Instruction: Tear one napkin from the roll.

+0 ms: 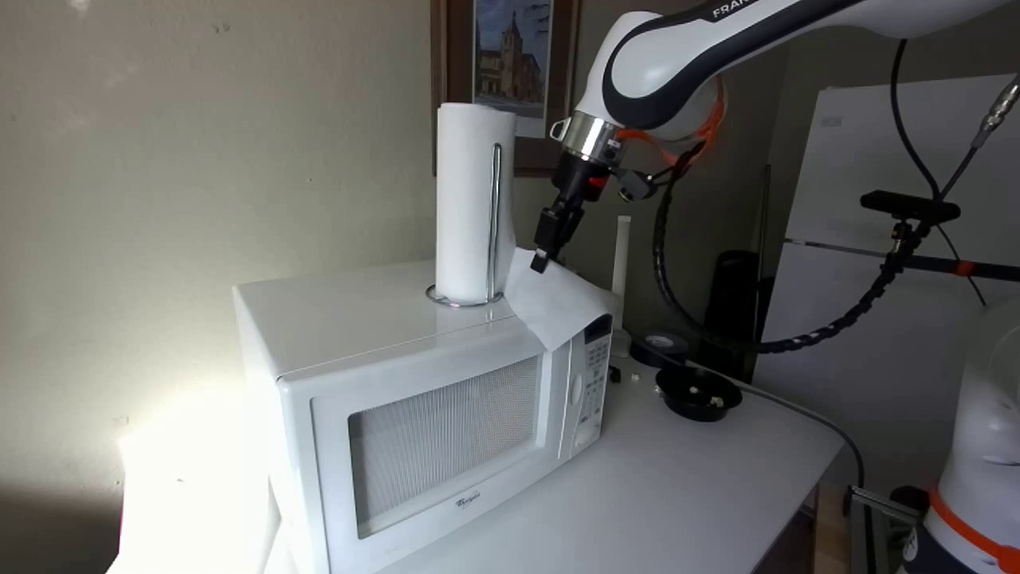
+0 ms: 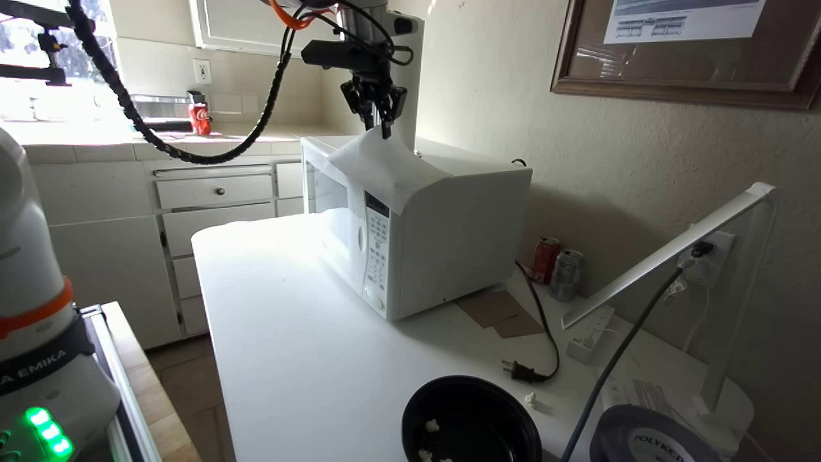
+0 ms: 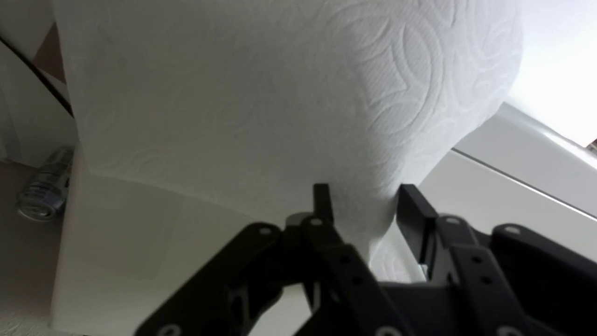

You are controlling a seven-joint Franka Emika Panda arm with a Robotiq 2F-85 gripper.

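The roll (image 1: 466, 199) stands upright on a wire holder on top of the white microwave; its shaded side shows behind the gripper in an exterior view (image 2: 409, 90). The napkin (image 1: 558, 303) hangs off the roll and drapes over the microwave's front corner above the keypad, also seen in an exterior view (image 2: 392, 170) and filling much of the wrist view (image 3: 233, 102). My gripper (image 1: 540, 261) is at the napkin's upper part, beside the roll. In the wrist view its fingers (image 3: 366, 200) stand apart with napkin paper between them, a gap showing near the right finger. It also shows in an exterior view (image 2: 378, 128).
The microwave (image 2: 462, 237) stands on a white table (image 2: 276, 308). A black bowl (image 2: 471, 417) with bits of popcorn, a cord plug (image 2: 529, 373), a desk lamp (image 2: 673, 253), a tape roll (image 2: 651, 443) and cans (image 2: 545, 260) lie around it. A framed picture (image 1: 506, 88) hangs behind the roll.
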